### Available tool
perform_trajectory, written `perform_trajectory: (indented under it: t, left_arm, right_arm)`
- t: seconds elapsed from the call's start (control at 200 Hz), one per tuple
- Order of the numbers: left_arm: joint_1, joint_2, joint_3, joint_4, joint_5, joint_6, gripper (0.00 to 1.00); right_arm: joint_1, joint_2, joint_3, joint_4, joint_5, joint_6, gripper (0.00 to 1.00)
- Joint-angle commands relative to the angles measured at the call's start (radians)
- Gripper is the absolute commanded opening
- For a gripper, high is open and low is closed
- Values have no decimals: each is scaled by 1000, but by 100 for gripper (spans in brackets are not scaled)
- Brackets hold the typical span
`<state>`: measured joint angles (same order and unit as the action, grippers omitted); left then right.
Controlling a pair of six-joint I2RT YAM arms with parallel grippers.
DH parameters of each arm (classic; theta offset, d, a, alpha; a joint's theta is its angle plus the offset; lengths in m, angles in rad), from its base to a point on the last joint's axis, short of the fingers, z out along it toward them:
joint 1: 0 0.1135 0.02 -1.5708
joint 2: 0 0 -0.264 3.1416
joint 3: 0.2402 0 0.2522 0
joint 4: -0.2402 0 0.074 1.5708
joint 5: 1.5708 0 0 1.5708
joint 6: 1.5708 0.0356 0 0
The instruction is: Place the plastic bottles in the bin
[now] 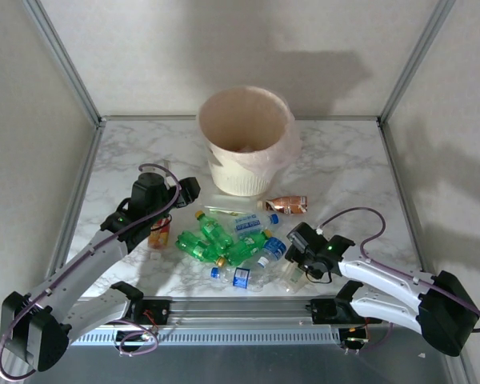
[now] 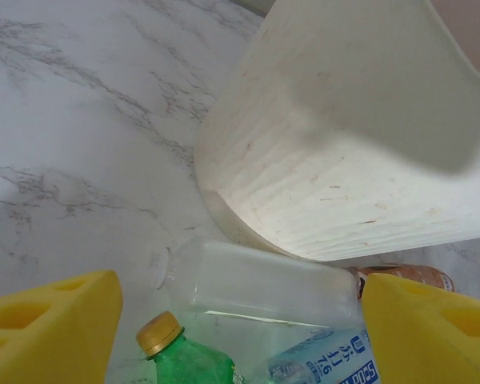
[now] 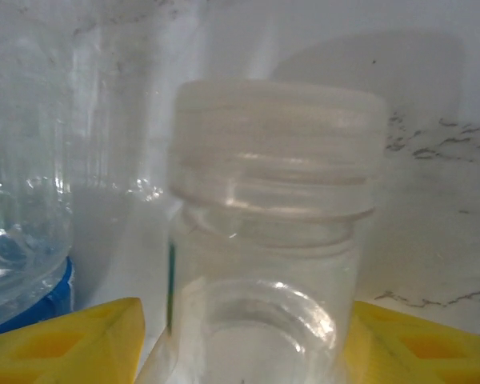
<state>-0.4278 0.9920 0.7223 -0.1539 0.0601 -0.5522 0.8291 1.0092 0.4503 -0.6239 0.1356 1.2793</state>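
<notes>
Clear capped bottle (image 3: 272, 240) between right gripper (image 3: 248, 340) pads, grip unconfirmed; slick wall could squirt out on squeeze. Left gripper (image 2: 240, 324) wide open, empty, bin (image 2: 344, 144) just ahead.

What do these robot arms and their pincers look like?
The left arm and right arm have white tubular links, black joints and looping purple cables. The left pincer and right pincer have blocky yellow fingers with recessed hollows.
</notes>
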Motion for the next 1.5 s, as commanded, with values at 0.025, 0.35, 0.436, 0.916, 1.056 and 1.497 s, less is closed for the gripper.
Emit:
perform_trajectory:
  t: [0.025, 0.35, 0.436, 0.916, 1.056, 1.497]
  left_arm:
    - [14, 4, -10, 5, 3, 5, 78]
    - [18, 10, -11, 5, -4, -3, 78]
    - [20, 8, -10, 1, -17, -10, 78]
    - [83, -32, -39, -41, -123, -77, 78]
    - [88, -33, -41, -51, -127, -73, 78]
    - [130, -3, -32, -109, -173, -58, 80]
  right_arm:
    - [10, 7, -24, -9, 10, 23, 59]
    - [10, -57, 66, -147, 100, 25, 50]
    - [8, -85, 121, -207, 142, 19, 50]
    - [-120, 50, 859, -239, 376, -367, 51]
    - [-130, 179, 1057, -108, 375, -515, 51]
    - [-258, 589, 1519, 112, 195, -707, 54]
